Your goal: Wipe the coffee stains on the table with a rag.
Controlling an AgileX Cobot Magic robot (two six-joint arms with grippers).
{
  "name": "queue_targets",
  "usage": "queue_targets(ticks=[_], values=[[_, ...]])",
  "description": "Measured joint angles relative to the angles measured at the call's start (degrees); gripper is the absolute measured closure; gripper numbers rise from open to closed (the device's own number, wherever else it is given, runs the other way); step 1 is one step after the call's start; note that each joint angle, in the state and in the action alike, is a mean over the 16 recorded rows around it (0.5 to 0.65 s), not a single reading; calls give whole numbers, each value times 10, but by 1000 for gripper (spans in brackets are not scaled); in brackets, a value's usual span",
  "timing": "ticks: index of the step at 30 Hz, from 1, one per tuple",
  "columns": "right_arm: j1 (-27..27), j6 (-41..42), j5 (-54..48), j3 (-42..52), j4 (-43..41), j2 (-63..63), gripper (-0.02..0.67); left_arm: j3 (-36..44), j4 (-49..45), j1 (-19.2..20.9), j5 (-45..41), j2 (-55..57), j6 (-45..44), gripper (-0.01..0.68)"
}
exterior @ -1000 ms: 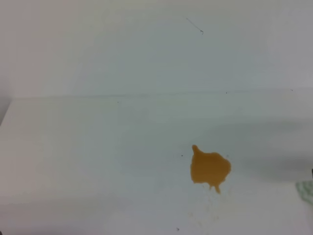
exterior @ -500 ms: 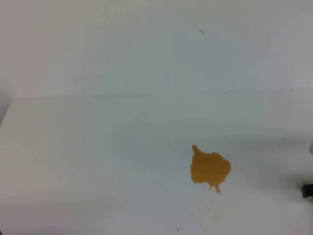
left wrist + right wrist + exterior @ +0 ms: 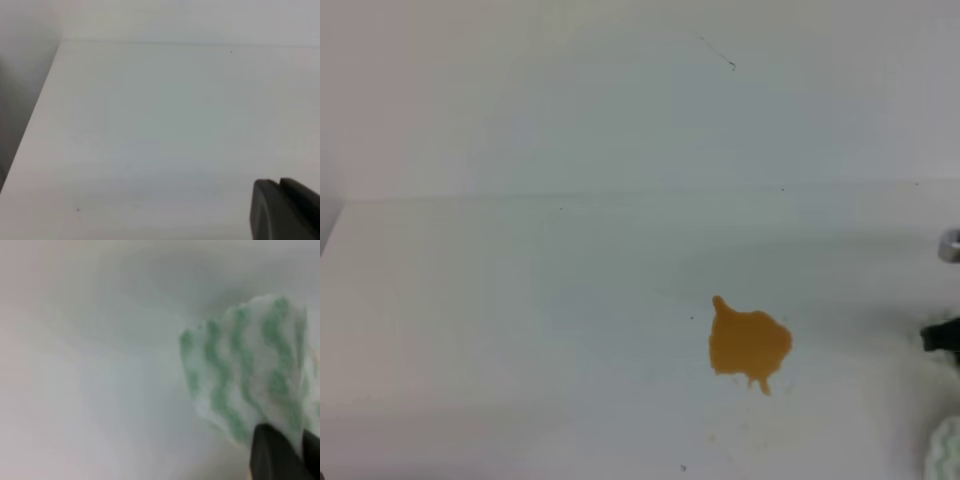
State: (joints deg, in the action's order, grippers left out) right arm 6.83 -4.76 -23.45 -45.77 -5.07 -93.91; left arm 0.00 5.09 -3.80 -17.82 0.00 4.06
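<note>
The coffee stain (image 3: 749, 343), an orange-brown blob with drips at its near edge, sits on the white desk (image 3: 520, 300) right of centre. The right tool (image 3: 285, 455) is closed on the green-striped rag (image 3: 240, 385) (blurred in the wrist view), well right of the stain at the desk's edge. The left tool (image 3: 285, 210) shows only a dark corner; I cannot tell its state.

The table (image 3: 520, 300) is a smooth, plain white top with a soft matt sheen. The coffee stains (image 3: 749, 343) look matt and even, an orange-brown film lying flat on it. The rag (image 3: 247, 380), just beside the right gripper's dark fingers (image 3: 272, 455), is soft white cloth with green wavy stripes, slightly fuzzy. The fingers look like matt black plastic.
</note>
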Motion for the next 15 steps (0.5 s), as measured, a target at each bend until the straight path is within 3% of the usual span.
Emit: queue_targets(ticks=[8, 15], values=[[54, 117, -20, -96, 124, -23, 624, 0, 0, 0, 0, 0, 0, 672], [107, 153, -26, -177, 173, -94, 625, 0, 0, 0, 0, 0, 0, 672]])
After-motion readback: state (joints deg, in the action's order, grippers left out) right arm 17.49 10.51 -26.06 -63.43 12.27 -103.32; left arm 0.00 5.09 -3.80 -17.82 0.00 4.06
